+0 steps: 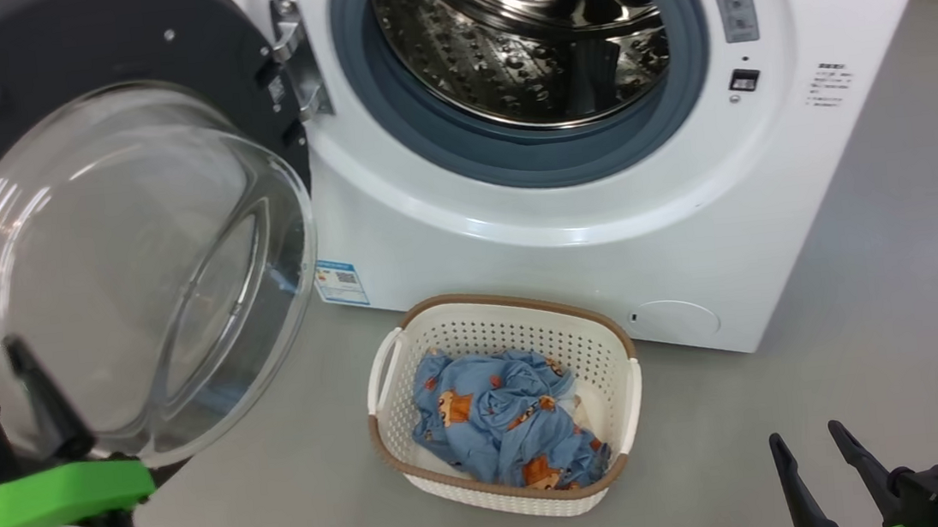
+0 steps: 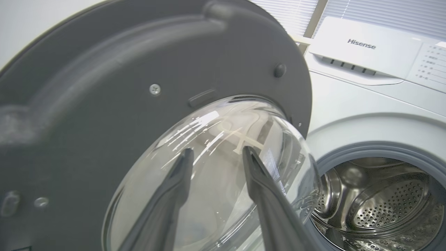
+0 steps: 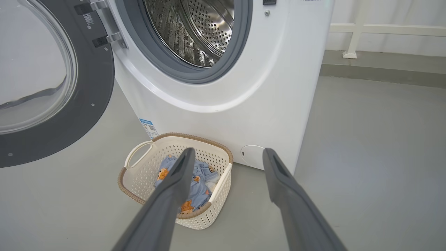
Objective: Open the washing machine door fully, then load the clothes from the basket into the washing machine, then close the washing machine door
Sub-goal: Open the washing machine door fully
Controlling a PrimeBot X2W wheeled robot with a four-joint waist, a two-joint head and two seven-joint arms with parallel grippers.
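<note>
washing machine [image 1: 569, 228]: fills 12 o'clock of the head view, its round mouth uncovered and the steel drum bare inside.
washing machine door [image 1: 106, 247]: hangs from the hinge at 9 o'clock of the mouth and is swung well out towards the robot. its inner face and bulging glass point to about 4 o'clock. whether it is at its full swing i cannot tell.
floor [image 1: 869, 302]: grey, carries the machine and the basket.
basket [image 1: 510, 333]: on the floor just in front of the machine's foot, at 6 o'clock of the mouth. judged by the handles, its long axis runs roughly 10 to 4 o'clock in the head view.
clothes [image 1: 497, 424]: one crumpled heap inside the basket, none in the drum, no clear long axis.
left pincer [image 2: 217, 151]: at 8 o'clock of the head view, close before the door glass. fingers parted with nothing between them. contact with the glass cannot be told.
right pincer [image 3: 228, 151]: at 5 o'clock of the head view, spread wide and empty, pointing towards the machine's lower right corner.
step: door-opening looks all but done, loading not begun.
next move: probably a reach down into the basket, closing on a fold of cloth clear of the rim.
</note>
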